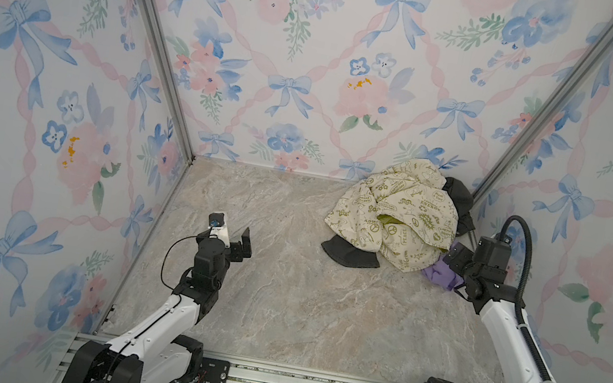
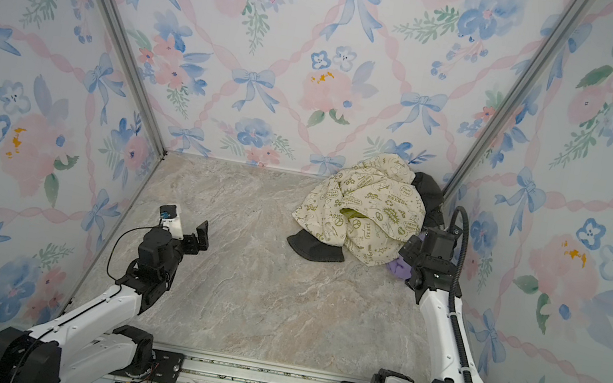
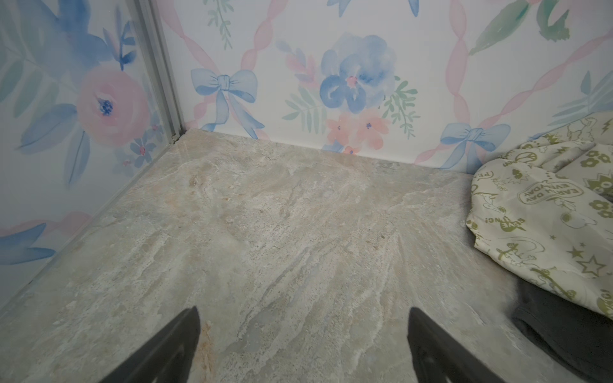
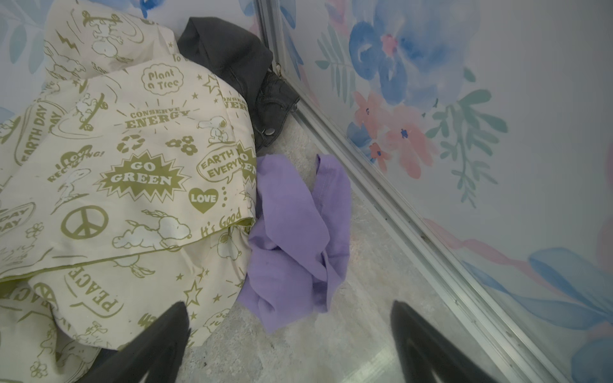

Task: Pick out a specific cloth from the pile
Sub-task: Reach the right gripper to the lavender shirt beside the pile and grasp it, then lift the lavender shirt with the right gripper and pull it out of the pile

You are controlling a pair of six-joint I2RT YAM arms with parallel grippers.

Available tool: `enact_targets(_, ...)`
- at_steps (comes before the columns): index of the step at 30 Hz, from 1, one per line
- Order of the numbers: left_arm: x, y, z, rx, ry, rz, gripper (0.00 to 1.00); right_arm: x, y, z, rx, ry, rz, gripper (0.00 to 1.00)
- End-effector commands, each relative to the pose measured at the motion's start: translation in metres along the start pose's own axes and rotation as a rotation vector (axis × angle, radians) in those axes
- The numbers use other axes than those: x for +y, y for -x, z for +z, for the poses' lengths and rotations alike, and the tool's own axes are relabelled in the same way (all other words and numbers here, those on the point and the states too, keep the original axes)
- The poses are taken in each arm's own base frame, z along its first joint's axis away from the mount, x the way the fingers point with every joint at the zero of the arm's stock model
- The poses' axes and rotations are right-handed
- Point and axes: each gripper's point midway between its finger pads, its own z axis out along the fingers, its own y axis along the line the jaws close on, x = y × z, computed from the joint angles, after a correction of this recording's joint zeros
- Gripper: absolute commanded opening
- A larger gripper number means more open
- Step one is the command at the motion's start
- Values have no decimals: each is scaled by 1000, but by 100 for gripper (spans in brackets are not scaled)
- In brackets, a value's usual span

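Note:
The cloth (image 4: 292, 232) is a plain lilac piece lying crumpled on the floor at the pile's right edge, partly tucked under the cream printed cloth (image 4: 116, 165). In both top views it shows as a small purple patch (image 1: 437, 274) (image 2: 396, 267) beside my right gripper (image 1: 453, 270) (image 2: 409, 260). My right gripper (image 4: 288, 303) is open just short of the cloth's near end, with nothing between its fingers. The pile (image 1: 394, 211) (image 2: 361, 206) sits in the back right corner. My left gripper (image 1: 238, 241) (image 2: 200, 234) (image 3: 303, 311) hangs open over bare floor, far left of the pile.
Dark grey cloths stick out of the pile at its front (image 1: 349, 252) and at the back corner (image 1: 461, 201) (image 4: 238, 63). The right wall and its metal floor rail (image 4: 414, 212) run close beside the lilac cloth. Floral walls enclose the marbled floor (image 1: 281, 281) on three sides.

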Motion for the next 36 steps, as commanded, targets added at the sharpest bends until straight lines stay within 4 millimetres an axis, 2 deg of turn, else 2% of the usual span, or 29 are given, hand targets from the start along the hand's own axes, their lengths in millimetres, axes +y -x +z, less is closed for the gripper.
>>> enact_targets(1,-15,2,-6,23,-34,-18,98,9,-16,3,107,44,61,97)
enact_targets(9,-33,6,-21,31,-100,-67,98,13,-38,9,161,99,159,97)
enact_targets(14,-36,11,-30,21,-130,-94,98,10,-41,5,196,125,234,99)
enact_targets(18,-36,3,-34,28,-146,-95,98,8,-35,8,188,137,284,91)
enact_targets(21,-36,-2,-37,38,-157,-96,98,6,-34,18,229,131,374,82)
enact_targets(25,-36,-5,-39,36,-165,-100,98,6,-37,42,309,122,491,70)
enact_targets(31,-43,-8,-36,46,-198,-91,98,19,-38,76,380,126,600,44)
enact_targets(36,-42,-11,-33,22,-198,-131,98,26,-54,95,455,96,628,40)
